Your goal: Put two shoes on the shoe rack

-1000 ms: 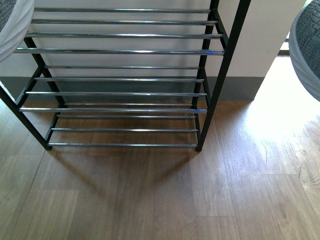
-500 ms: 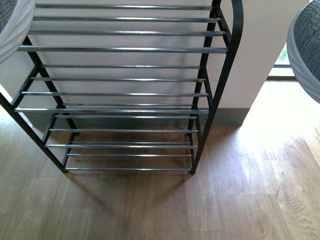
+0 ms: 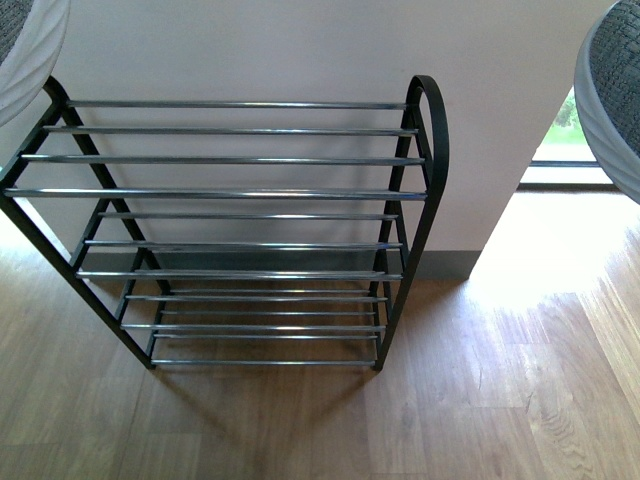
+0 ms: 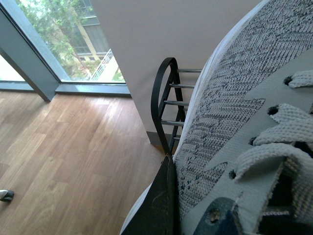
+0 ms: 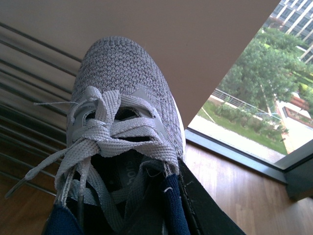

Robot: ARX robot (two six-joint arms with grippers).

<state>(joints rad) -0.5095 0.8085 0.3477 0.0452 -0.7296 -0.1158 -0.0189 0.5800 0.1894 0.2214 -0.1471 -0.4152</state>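
The shoe rack [image 3: 230, 192] stands against the wall in the front view, its chrome bars bare on every tier. One grey sneaker [image 3: 25, 50] hangs at the upper left corner and another grey sneaker [image 3: 612, 95] at the upper right, both above and outside the rack's ends. In the left wrist view my left gripper [image 4: 188, 215] is shut on the sneaker [image 4: 234, 112] at its collar, with the rack's arched side frame [image 4: 164, 88] to the left of the shoe. In the right wrist view my right gripper [image 5: 188, 210] is shut on its sneaker [image 5: 117, 73], with the rack bars [image 5: 29, 54] beside it.
A pale wall [image 3: 300, 50] backs the rack. The wooden floor [image 3: 480, 400] spreads in front and to the right. A floor-level window [image 3: 565, 125] lies right of the wall's corner, and a second window [image 4: 58, 44] shows in the left wrist view.
The front view has lifted and drawn back: the rack now sits lower and smaller, with its whole top tier and arched frame showing. Both sneakers stay in the upper corners.
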